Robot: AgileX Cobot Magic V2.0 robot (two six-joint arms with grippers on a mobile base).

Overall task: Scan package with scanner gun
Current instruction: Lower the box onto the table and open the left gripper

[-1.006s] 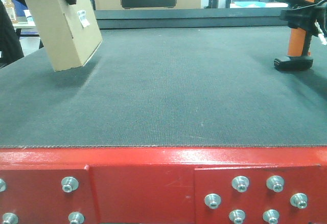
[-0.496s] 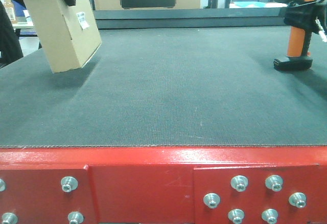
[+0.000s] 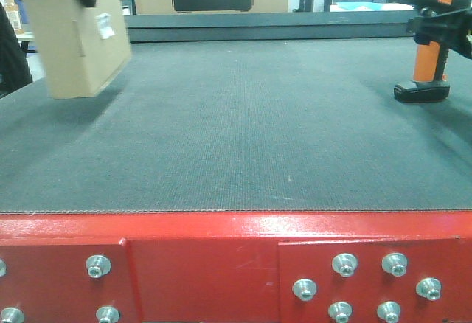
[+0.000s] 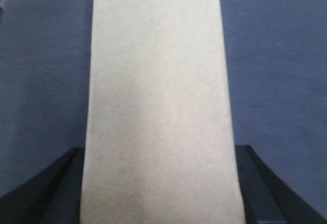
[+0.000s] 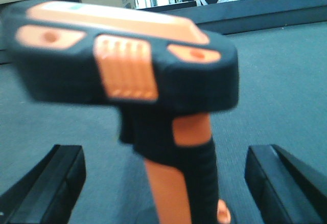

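Since the earlier frame the small plain brown cardboard package (image 3: 74, 39) has shifted left and swung nearer to upright. The black-and-orange pistol-shaped scanner gun (image 3: 426, 39) has hardly moved.

Front view: the package hangs clear of the dark grey textured worktop (image 3: 243, 131) at far left. Its small white barcode label (image 3: 105, 26) is on the face turned toward the centre. The scanner gun stands upright at far right, well apart from the package, with its black base apparently on the worktop.

Left wrist view: the left tool (image 4: 159, 152) is clenched on the package, with its black fingers (image 4: 56, 183) pressed against two opposite flat faces.

Right wrist view: the right tool (image 5: 164, 155) is released. It straddles the orange handle (image 5: 179, 183) with a gap on each side. The scanner head is blurred.

Handling, as judged:
- The package is probably light and stiff, with matte faces that grip well but dent under excess force. Hold it on opposite faces and leave the label face uncovered.
- The scanner gun is rigid plastic and top-heavy. Take hold of the ribbed handle below the head.
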